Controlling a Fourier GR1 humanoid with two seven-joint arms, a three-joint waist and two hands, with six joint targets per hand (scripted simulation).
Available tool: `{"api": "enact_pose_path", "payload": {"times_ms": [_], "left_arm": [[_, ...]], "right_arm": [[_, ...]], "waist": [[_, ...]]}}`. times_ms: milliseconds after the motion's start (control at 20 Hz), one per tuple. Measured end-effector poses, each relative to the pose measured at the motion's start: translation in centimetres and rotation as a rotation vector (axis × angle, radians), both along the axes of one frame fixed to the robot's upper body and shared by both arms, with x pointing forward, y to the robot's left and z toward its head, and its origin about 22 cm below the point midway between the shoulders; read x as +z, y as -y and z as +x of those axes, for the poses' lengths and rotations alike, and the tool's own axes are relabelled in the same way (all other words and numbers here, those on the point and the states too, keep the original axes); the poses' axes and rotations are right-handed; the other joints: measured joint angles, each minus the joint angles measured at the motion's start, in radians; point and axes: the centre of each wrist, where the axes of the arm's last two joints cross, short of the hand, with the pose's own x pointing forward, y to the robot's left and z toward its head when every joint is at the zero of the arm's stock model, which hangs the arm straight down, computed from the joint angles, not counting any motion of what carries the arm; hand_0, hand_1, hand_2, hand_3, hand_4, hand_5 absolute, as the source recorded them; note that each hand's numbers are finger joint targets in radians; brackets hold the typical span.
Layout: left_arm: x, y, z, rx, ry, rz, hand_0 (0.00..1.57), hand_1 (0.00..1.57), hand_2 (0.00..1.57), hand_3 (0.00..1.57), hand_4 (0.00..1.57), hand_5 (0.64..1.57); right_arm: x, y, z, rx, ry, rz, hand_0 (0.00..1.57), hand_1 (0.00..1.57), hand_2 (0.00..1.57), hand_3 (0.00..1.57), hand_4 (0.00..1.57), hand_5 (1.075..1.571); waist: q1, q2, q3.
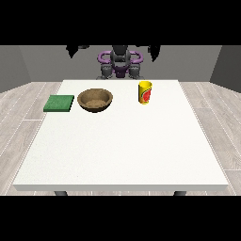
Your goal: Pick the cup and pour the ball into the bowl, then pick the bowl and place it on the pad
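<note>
Cup (145, 92) first: it stands upright near the table's far edge, right of centre, yellow with a red mark, and nothing of mine touches it. My hand at the view's right (155, 51) hangs raised beside my shoulder, well back from the table (117, 155); whether its fingers are curled or straight I cannot tell. The same goes for my hand at the view's left (72, 50). Further left along the far edge sits the wooden bowl (95, 100), and just beside it, near the far left corner, the green pad (59, 103). I cannot see the ball. I judge the risk to be knocking the cup over on approach, or pouring wide so the ball rolls across the table.
</note>
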Motion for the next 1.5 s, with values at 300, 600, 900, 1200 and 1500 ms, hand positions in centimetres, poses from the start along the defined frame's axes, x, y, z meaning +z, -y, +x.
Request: {"api": "enact_pose_path", "payload": {"times_ms": [300,600,900,1200,1500], "left_arm": [[-3.8,-2.1,1.2,0.025,0.084,0.049,0.00,0.00,0.00,0.00,0.36,1.483],[-8.7,-3.6,2.1,0.025,0.069,0.073,0.00,0.00,0.00,0.00,0.00,1.442],[-11.3,-3.9,3.7,0.005,0.029,0.079,0.00,0.00,0.00,0.00,0.17,1.422],[-14.1,-3.9,4.5,0.013,-0.002,0.070,0.00,0.00,0.00,0.00,0.25,1.445],[-16.0,-5.1,4.9,0.065,0.009,0.091,1.15,1.15,1.57,1.57,1.31,1.475]], "right_arm": [[-0.4,1.9,0.6,0.022,0.097,0.002,0.00,0.00,0.00,0.00,0.68,1.551],[-0.7,4.1,1.0,0.030,0.114,-0.013,0.00,0.00,0.00,0.00,0.66,1.558],[-2.9,5.9,1.6,0.010,0.089,-0.009,0.00,0.00,0.00,0.00,0.67,1.562],[-2.9,7.4,2.0,0.011,0.071,-0.011,0.00,0.00,0.00,0.00,0.67,1.562],[-1.4,8.4,2.6,0.034,0.109,-0.009,0.00,0.00,0.00,0.12,0.65,1.568]], "waist": [[-0.024,0.121,-0.0002],[-0.039,0.151,-0.0004],[-0.036,0.133,0.0000],[-0.049,0.123,-0.0003],[-0.078,0.163,-0.0003]]}}
